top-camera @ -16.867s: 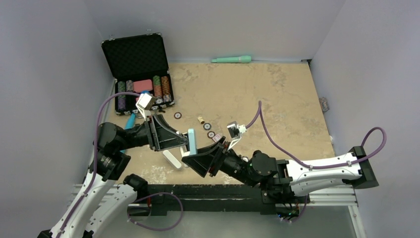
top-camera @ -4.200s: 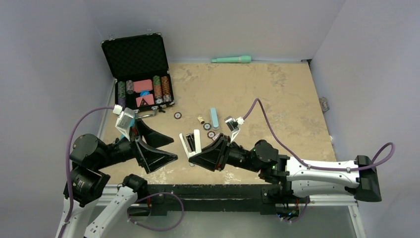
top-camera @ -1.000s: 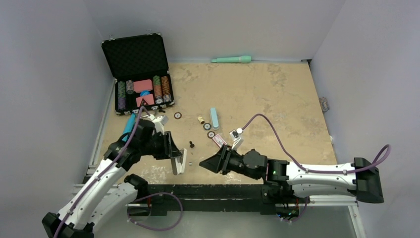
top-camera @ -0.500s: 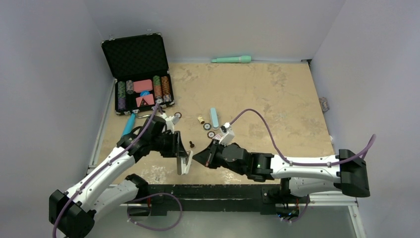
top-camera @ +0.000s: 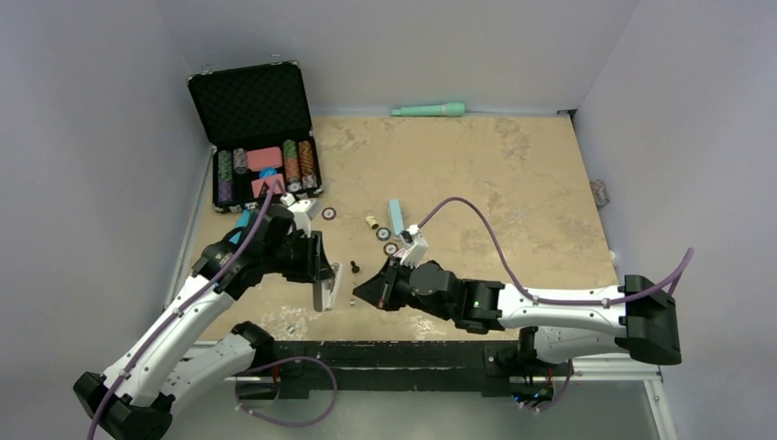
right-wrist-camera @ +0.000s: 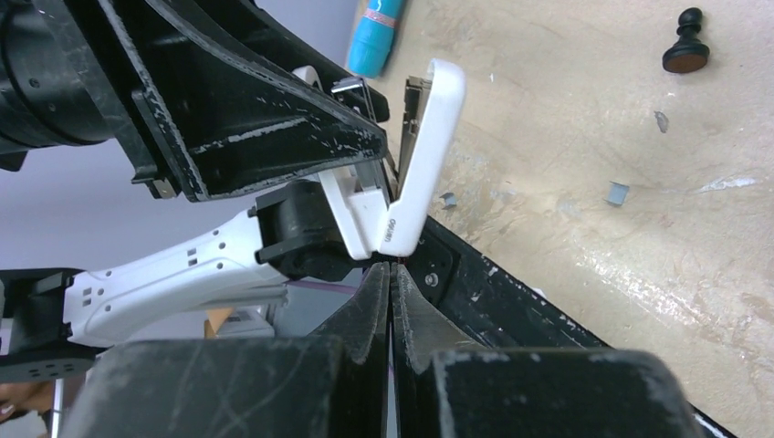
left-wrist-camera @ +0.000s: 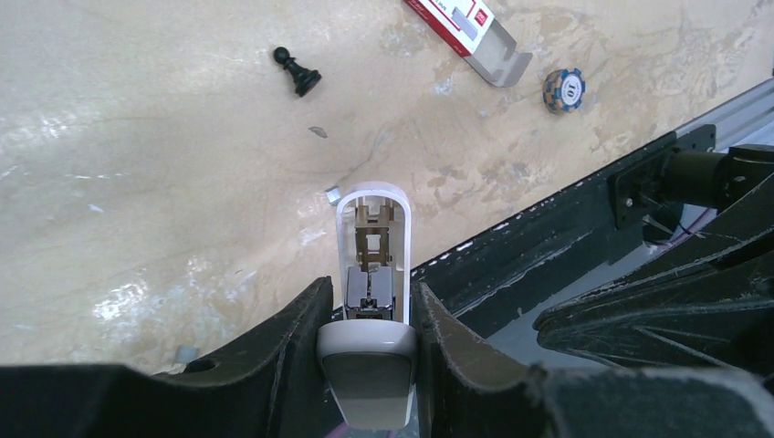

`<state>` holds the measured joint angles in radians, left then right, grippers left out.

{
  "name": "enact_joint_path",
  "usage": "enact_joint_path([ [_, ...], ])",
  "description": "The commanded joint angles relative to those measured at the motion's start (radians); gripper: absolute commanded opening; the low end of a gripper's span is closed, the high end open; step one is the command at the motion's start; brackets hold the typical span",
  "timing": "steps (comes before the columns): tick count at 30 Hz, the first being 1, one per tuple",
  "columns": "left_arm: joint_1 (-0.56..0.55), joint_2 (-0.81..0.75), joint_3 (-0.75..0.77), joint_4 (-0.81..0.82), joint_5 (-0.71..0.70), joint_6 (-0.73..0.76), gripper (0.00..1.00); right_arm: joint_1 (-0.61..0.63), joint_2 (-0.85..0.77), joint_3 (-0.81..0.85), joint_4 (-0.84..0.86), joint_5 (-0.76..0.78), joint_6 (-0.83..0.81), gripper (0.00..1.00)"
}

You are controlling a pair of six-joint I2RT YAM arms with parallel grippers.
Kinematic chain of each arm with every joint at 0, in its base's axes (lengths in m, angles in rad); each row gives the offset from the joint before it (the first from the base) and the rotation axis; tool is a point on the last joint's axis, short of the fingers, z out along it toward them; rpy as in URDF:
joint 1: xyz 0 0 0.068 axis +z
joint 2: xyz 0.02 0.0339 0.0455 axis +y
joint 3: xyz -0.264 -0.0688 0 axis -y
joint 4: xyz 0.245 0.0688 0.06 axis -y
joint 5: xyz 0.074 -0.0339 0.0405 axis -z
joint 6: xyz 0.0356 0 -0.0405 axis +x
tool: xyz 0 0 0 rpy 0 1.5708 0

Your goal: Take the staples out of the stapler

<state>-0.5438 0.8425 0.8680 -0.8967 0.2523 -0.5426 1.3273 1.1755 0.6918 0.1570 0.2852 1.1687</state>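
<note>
Our left gripper (left-wrist-camera: 370, 306) is clamped on the white stapler (left-wrist-camera: 372, 224), one finger against each side of its rounded rear end. We hold the stapler swung open above the near edge of the table (left-wrist-camera: 137, 137), and the metal channel inside it shows. Our right gripper (right-wrist-camera: 391, 274) has its fingers pressed together with nothing between them, and its tip sits just beside the stapler. A few small gray bits (left-wrist-camera: 333, 192) lie on the table below. Farther out lie a black pawn (left-wrist-camera: 297, 71), a poker chip (left-wrist-camera: 563, 90) and a red and white box (left-wrist-camera: 465, 32).
</note>
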Motion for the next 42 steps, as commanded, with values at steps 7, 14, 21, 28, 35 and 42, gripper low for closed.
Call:
enact_joint_path([
  [7,0.001,0.003,0.037,-0.042,0.057,0.128,0.00,-0.047,0.007,0.084,0.037,-0.025,-0.058,0.00],
  [14,0.001,0.011,0.006,0.006,0.123,0.138,0.00,-0.148,0.175,0.196,0.069,-0.159,-0.100,0.00],
  [21,0.001,-0.004,-0.001,0.017,0.128,0.140,0.00,-0.151,0.301,0.237,0.074,-0.202,-0.081,0.00],
  [28,0.002,-0.027,-0.004,0.017,0.089,0.130,0.00,-0.150,0.304,0.087,0.147,-0.217,-0.026,0.00],
  [35,0.001,-0.027,-0.006,0.019,0.078,0.128,0.00,-0.149,0.224,-0.011,0.178,-0.227,-0.025,0.00],
  [42,0.002,-0.031,-0.008,0.021,0.080,0.128,0.00,-0.149,0.017,0.000,0.080,-0.175,-0.068,0.71],
])
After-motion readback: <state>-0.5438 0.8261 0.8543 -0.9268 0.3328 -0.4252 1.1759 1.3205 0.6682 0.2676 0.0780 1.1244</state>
